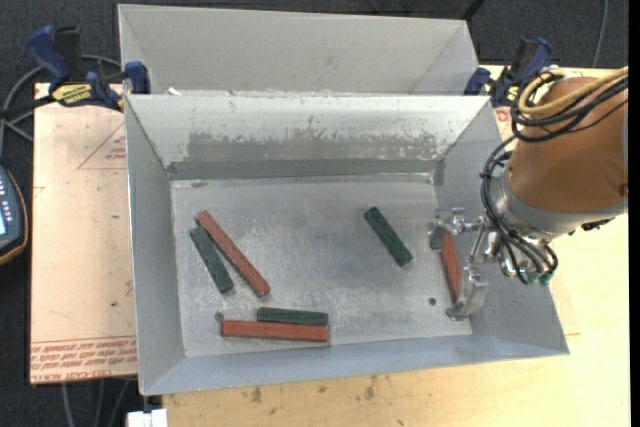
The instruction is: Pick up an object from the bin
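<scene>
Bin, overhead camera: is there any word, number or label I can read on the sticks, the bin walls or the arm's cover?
No readable text.
The red sticks and dark green sticks are plain.
The grey bin has only scuff marks on its walls.
The arm's orange cover shows no marking.

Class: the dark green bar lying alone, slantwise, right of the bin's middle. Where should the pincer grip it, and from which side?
Probably at the middle of the dark green bar, from straight above, closing across its narrow width. It lies flat and slantwise on the bin floor, with bare metal along both long sides.
</scene>
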Controlling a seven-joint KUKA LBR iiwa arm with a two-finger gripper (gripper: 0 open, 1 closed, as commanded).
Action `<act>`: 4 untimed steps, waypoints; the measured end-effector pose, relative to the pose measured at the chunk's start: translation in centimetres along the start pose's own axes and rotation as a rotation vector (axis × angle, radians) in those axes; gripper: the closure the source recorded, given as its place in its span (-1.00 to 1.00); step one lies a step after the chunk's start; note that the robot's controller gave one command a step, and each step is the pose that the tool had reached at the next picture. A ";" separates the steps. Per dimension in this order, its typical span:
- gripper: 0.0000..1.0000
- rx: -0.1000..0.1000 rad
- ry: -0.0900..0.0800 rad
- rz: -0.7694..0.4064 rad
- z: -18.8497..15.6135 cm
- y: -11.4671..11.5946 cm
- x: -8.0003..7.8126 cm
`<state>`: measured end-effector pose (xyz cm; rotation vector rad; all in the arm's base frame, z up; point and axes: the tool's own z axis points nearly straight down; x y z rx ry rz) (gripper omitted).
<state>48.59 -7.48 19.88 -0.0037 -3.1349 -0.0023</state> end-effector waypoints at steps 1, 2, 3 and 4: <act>-1.00 -0.001 -0.007 0.111 11.6 1.4 -8.1; -1.00 0.000 -0.010 0.229 12.9 -0.2 -10.1; 1.00 0.000 -0.010 0.228 12.7 -0.2 -10.1; 1.00 0.000 -0.019 0.242 -1.8 -0.9 -10.7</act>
